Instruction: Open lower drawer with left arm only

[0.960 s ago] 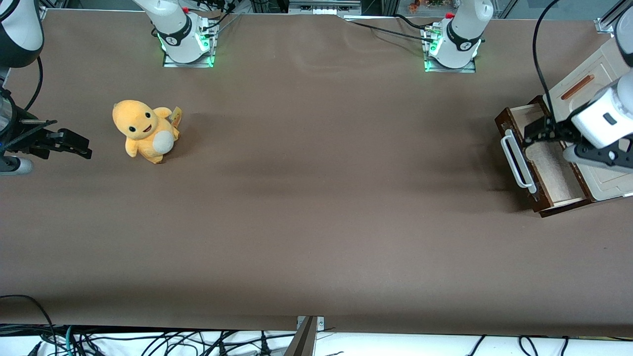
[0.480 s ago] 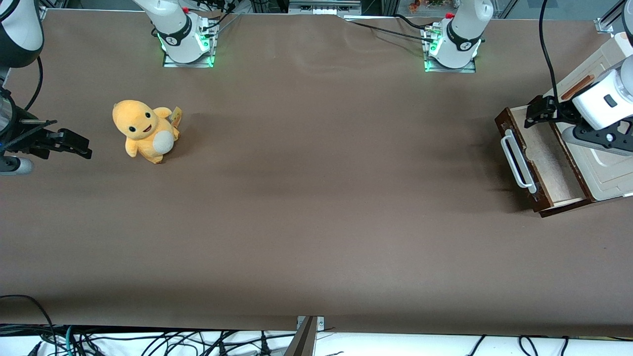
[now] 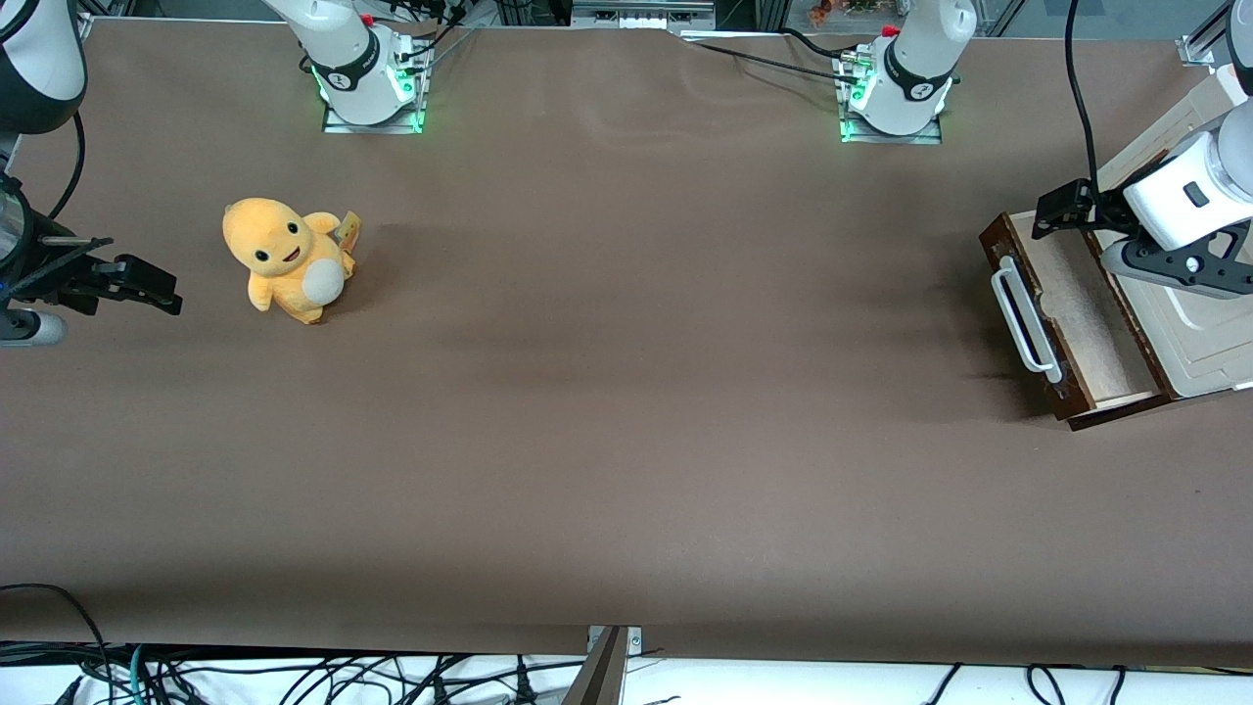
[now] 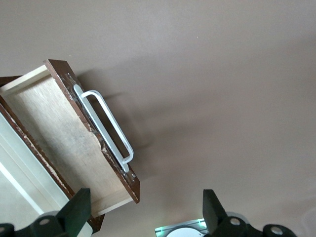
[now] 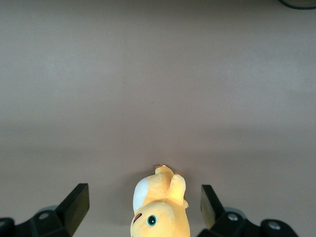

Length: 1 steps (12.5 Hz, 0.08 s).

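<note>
Front view: drawer [image 3: 1072, 313] stands pulled out of cabinet [image 3: 1209, 338] at the working arm's end of the counter [image 3: 626, 392], lining exposed; claw [image 3: 1062, 208] hangs above its farther corner, clear of the handle [image 3: 1020, 315]. Left wrist view: fingers [image 4: 76, 210] spread wide, holding nothing; drawer open. Task looks done.

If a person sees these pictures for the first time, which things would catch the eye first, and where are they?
The yellow plush toy stands out on the brown table, toward the parked arm's end. At the working arm's end, the lower drawer is pulled out of the cream cabinet, showing its white handle and pale lining. The left arm's gripper hangs open above the drawer's corner farther from the front camera.
</note>
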Available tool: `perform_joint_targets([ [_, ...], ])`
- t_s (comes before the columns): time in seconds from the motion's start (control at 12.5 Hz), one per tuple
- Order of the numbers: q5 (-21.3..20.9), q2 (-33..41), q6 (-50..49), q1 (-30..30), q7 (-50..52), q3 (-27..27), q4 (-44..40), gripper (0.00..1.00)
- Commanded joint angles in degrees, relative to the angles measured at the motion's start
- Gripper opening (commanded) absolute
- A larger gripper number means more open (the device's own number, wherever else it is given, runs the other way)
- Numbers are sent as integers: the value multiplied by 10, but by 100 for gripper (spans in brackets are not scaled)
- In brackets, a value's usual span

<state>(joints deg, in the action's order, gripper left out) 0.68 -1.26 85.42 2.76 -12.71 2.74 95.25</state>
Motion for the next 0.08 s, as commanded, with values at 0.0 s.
perform_joint_targets([
  [0.0,-15,13,-6,1,1,-3,10,100],
])
